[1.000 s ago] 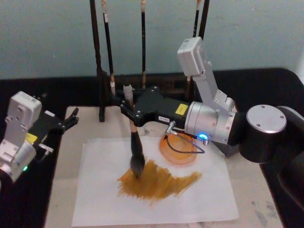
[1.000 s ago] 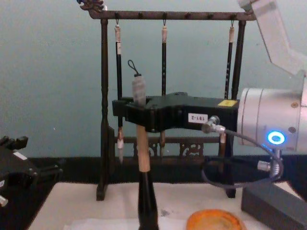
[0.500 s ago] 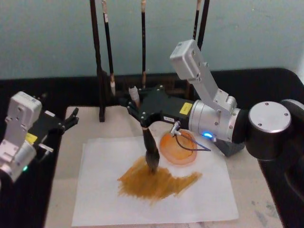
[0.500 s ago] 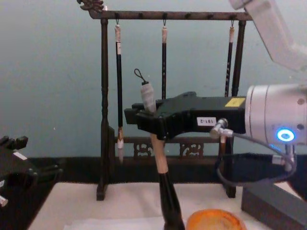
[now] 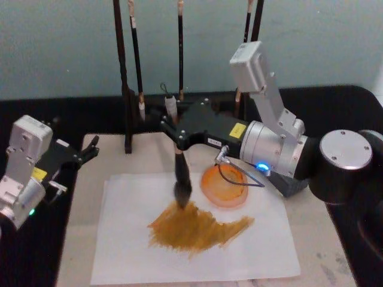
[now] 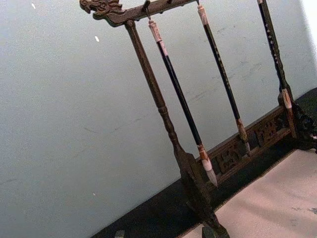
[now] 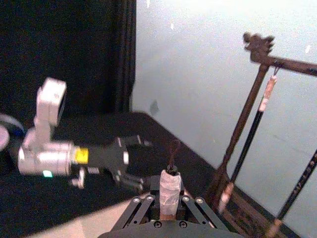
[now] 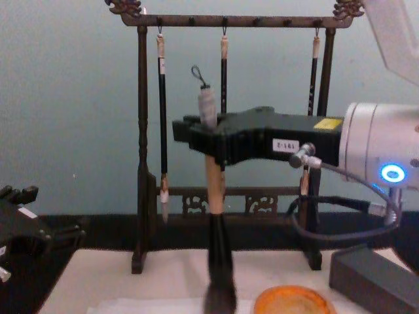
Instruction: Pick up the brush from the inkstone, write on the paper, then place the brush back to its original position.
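One large brush (image 5: 181,174), three thin brushes (image 8: 162,118), one paper (image 5: 125,239), one orange dish (image 5: 222,190).

Parked left tool (image 5: 91,149) open; right tool (image 5: 173,134) clamped.

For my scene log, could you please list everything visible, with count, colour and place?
table: one, black, underneath
mat: one, cream, on the table
paper: one, white, on the mat
stain: one, ochre, mid-paper
dish: one, orange, at the paper's far right
rack: one, dark wood, behind the mat
thin brushes: three, black, hanging on the rack
brush: one, tan and black, in the right gripper
left gripper: one, black, open, beside the mat's left edge
right gripper: one, black, shut on the brush above the paper
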`<action>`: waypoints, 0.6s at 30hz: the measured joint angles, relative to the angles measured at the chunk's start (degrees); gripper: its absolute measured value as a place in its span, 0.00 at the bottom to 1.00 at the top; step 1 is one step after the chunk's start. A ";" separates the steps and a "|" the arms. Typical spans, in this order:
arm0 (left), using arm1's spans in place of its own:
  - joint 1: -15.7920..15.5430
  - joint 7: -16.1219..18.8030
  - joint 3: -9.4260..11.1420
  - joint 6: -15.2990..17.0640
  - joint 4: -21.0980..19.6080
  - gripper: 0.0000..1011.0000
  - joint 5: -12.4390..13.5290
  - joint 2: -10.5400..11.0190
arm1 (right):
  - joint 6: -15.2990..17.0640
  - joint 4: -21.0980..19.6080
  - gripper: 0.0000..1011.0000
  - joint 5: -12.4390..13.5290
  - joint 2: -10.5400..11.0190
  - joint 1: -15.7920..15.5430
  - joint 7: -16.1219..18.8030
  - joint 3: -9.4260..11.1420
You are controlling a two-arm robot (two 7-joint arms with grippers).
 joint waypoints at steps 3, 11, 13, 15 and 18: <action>0.00 0.00 0.00 0.00 0.00 1.00 0.00 0.00 | -1.70 1.14 0.15 2.99 -1.27 -0.70 1.13 1.10; 0.00 0.00 0.00 0.00 0.00 1.00 0.00 0.00 | -2.94 3.31 0.15 7.02 -2.74 -0.68 3.23 0.81; 0.00 0.00 0.00 0.00 0.00 1.00 0.00 0.00 | -2.95 3.74 0.15 7.44 -2.83 -0.49 3.37 0.42; 0.00 0.00 0.00 0.00 0.00 1.00 0.00 0.00 | -2.92 4.13 0.15 7.81 -2.88 -0.28 3.59 -0.06; 0.00 0.00 0.00 0.00 0.00 1.00 0.00 0.00 | -2.78 4.48 0.15 8.02 -2.88 -0.02 3.81 -0.62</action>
